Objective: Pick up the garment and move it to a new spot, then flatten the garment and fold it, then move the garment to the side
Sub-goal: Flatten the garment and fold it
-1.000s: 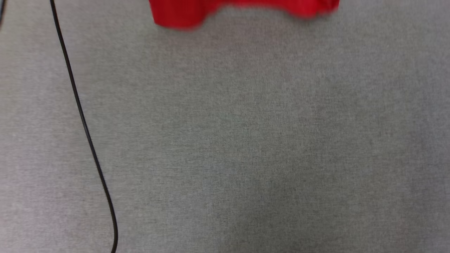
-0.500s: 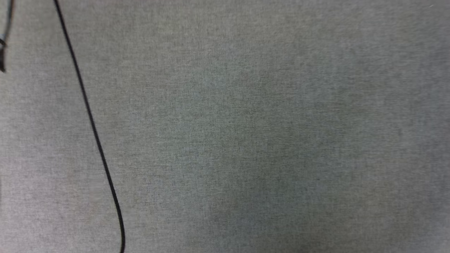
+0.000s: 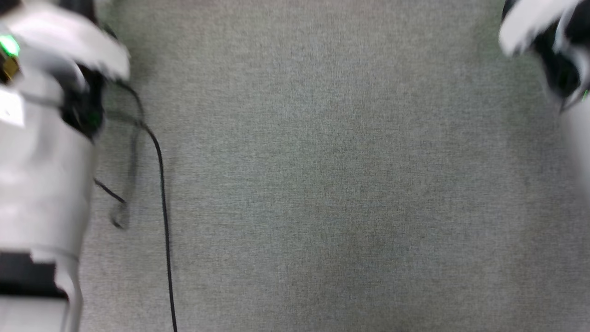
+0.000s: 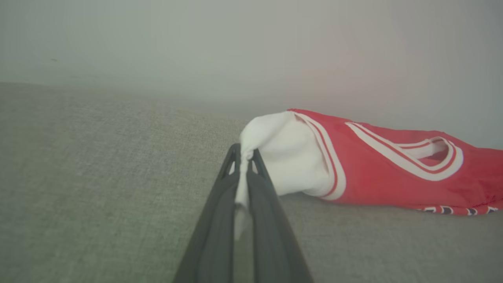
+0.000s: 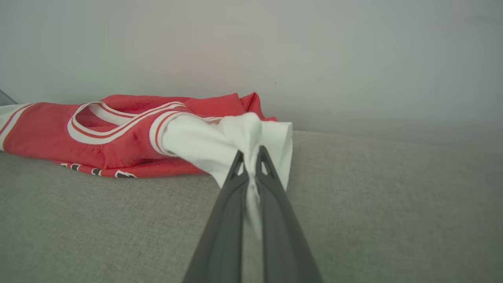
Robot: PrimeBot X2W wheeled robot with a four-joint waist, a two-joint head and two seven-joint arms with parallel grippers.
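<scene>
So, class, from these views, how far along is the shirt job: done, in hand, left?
Done: the left hand and right hand are each shut on a white sleeve of the garment. In hand: probably the move, since it lies bunched on the grey surface. Left: flattening, folding, moving aside.

Blurred pale-grey left forearm (image 3: 44, 184), small green light (image 3: 8, 45) near its wrist end. A thin black cable (image 3: 163, 207) lies just inboard of that arm on the grey woven fabric surface (image 3: 322, 184). The blurred white-and-black right arm (image 3: 548, 50) is well apart from it, across the fabric.
</scene>
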